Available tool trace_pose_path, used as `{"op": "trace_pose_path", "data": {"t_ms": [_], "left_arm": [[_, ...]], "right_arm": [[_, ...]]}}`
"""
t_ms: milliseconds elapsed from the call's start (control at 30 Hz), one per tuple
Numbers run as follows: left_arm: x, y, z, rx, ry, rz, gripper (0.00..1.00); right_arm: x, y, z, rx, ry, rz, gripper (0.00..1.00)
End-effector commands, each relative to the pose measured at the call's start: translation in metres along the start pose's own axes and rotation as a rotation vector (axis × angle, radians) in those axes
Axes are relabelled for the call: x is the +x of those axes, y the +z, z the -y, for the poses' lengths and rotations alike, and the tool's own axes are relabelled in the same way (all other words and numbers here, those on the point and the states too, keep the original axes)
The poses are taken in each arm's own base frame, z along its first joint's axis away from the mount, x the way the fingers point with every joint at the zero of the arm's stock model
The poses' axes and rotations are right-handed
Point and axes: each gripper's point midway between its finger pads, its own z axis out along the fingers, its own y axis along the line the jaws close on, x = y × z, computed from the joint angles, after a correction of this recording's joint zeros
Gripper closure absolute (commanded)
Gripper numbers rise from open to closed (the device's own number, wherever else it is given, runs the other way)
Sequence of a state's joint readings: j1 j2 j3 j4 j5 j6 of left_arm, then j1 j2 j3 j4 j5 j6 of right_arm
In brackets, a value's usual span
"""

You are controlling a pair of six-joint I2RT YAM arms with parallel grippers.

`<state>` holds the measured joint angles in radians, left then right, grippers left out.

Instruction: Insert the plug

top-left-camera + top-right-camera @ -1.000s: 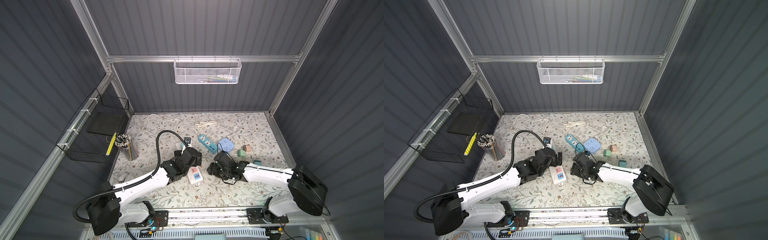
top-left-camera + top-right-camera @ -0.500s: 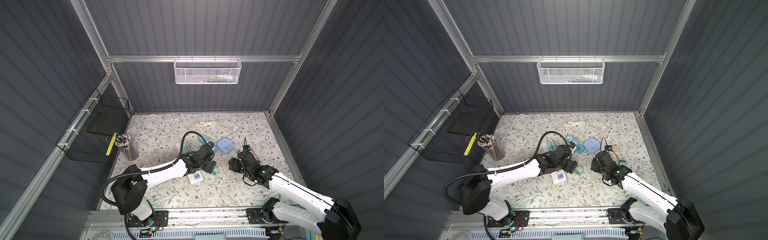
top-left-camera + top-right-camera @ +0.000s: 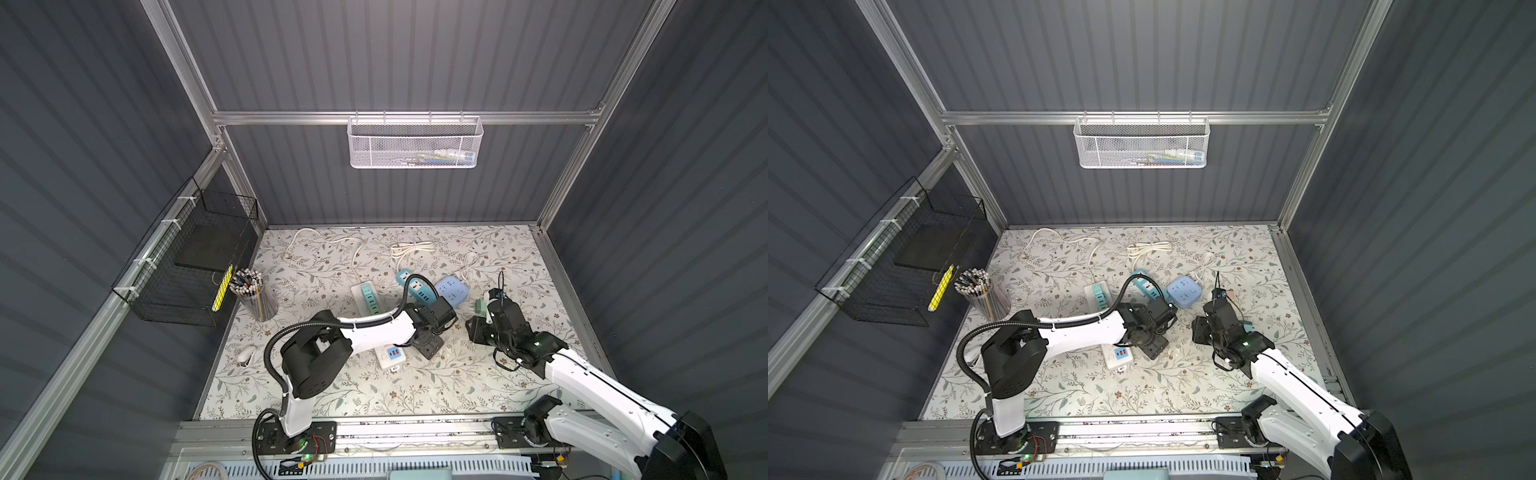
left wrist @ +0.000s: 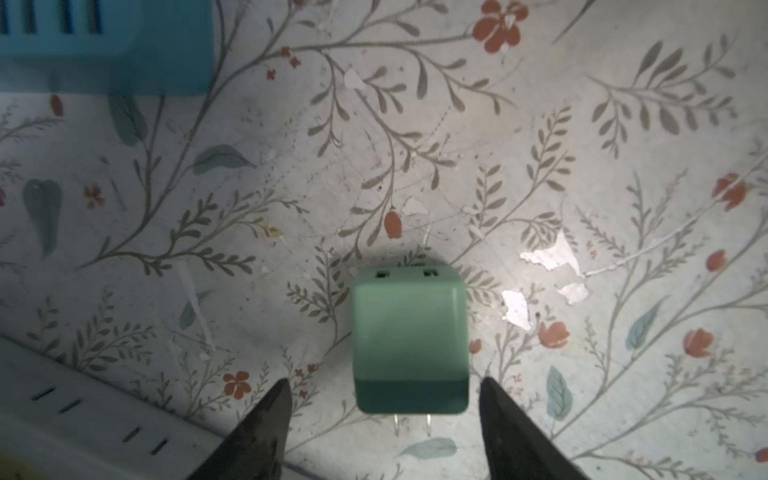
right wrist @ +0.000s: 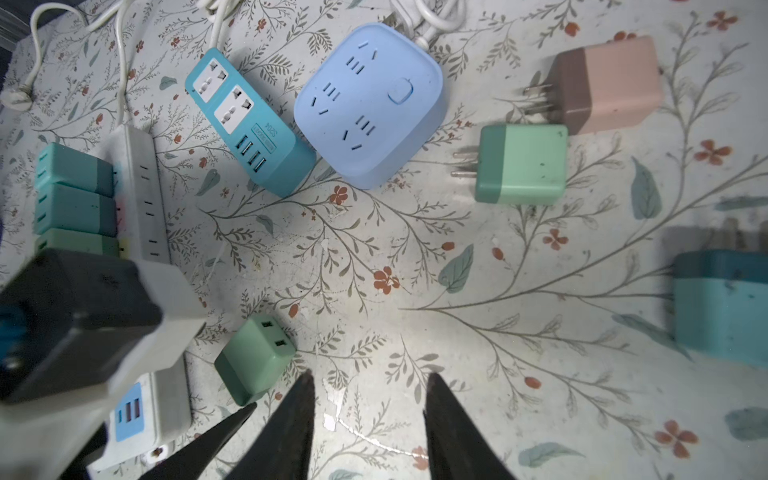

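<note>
Finds the left gripper (image 4: 383, 381) newly swung across and down over a green plug (image 4: 409, 332) lying flat on the table (image 4: 582, 124). Jaws narrower than a second ago yet apart, flanking the plug, no contact. Right gripper (image 5: 370, 376) drawn aside, part-open, empty. Reads as pickup imminent; white power strip (image 4: 62, 415) near.

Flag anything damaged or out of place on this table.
The floral table covering is torn: white patches show beside the green plug in the left wrist view. That plug lies loose on its side, in no socket. Nothing looks spilled.
</note>
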<state>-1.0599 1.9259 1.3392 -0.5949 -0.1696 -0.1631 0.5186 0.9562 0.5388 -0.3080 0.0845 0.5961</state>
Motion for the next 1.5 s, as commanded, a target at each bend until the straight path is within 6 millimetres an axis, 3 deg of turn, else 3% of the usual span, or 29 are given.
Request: {"op": "trace_pose_path", "data": {"t_ms": [0, 267, 600, 733, 833, 1033, 1200, 1367, 1467], "left_arm": [[-0.001, 0.001, 0.007, 0.026, 0.031, -0.03, 0.3], [-0.006, 0.018, 0.009, 0.02, 0.033, -0.029, 0.38], [-0.002, 0.021, 0.003, -0.006, 0.018, -0.003, 0.67], [-0.019, -0.004, 0.006, 0.034, 0.018, 0.164, 0.78], [-0.035, -0.035, 0.005, 0.063, 0.01, 0.394, 0.85], [-0.047, -0.092, -0.012, 0.022, 0.007, 0.751, 0.86], [-0.039, -0.131, -0.017, 0.026, 0.015, 1.083, 0.86], [-0.031, -0.141, -0.029, 0.018, -0.076, 1.172, 0.87], [-0.029, -0.144, -0.03, 0.04, -0.111, 1.19, 0.87]], "right_arm": [[0.005, 0.0, 0.001, -0.01, -0.007, -0.012, 0.55], [0.007, -0.002, 0.005, 0.0, -0.005, -0.008, 0.52], [0.008, -0.006, 0.007, 0.003, -0.009, -0.001, 0.5], [0.005, -0.01, 0.0, -0.034, -0.014, 0.002, 0.5], [0.001, -0.016, -0.012, -0.098, -0.013, 0.016, 0.5], [0.001, -0.017, -0.038, -0.22, -0.021, -0.023, 0.51], [-0.009, -0.032, -0.065, -0.366, -0.032, 0.016, 0.51], [-0.017, -0.055, -0.103, -0.572, -0.082, 0.036, 0.51], [-0.018, -0.059, -0.119, -0.611, -0.127, 0.04, 0.49]]}}
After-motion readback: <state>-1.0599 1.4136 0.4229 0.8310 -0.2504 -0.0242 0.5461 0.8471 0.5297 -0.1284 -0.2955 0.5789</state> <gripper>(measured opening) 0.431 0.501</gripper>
